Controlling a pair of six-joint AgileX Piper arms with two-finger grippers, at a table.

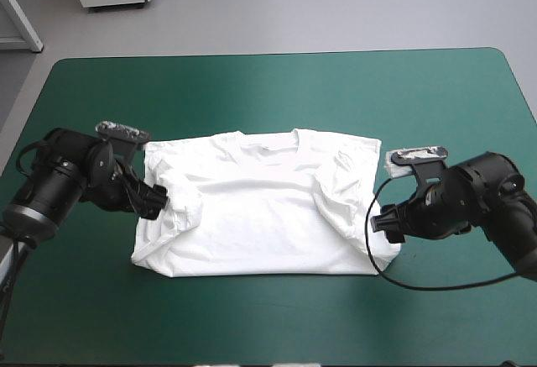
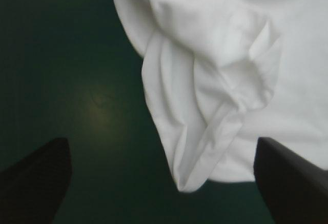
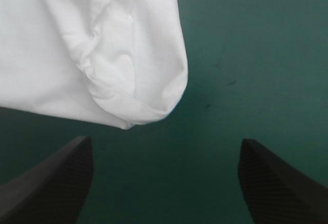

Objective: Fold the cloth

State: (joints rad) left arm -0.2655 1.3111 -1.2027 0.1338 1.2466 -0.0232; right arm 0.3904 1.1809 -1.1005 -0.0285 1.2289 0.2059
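Note:
The white T-shirt [image 1: 260,207] lies spread on the teal-green cover, collar toward the far edge, both sleeves folded inward over the body. My left gripper [image 1: 156,200] hovers above the shirt's left edge, open; in the left wrist view its fingers are above the folded sleeve [image 2: 205,147] without pinching it [image 2: 160,147]. At the shirt's near right corner my right gripper [image 1: 386,220] stands open. In the right wrist view that rounded corner of cloth [image 3: 143,101] lies just ahead of the fingers, with bare cover between them [image 3: 165,142].
The teal-green cover [image 1: 268,90] shows as a wide band between the shirt and the table's far edge, and as a narrower strip along the near edge. Nothing else lies on it.

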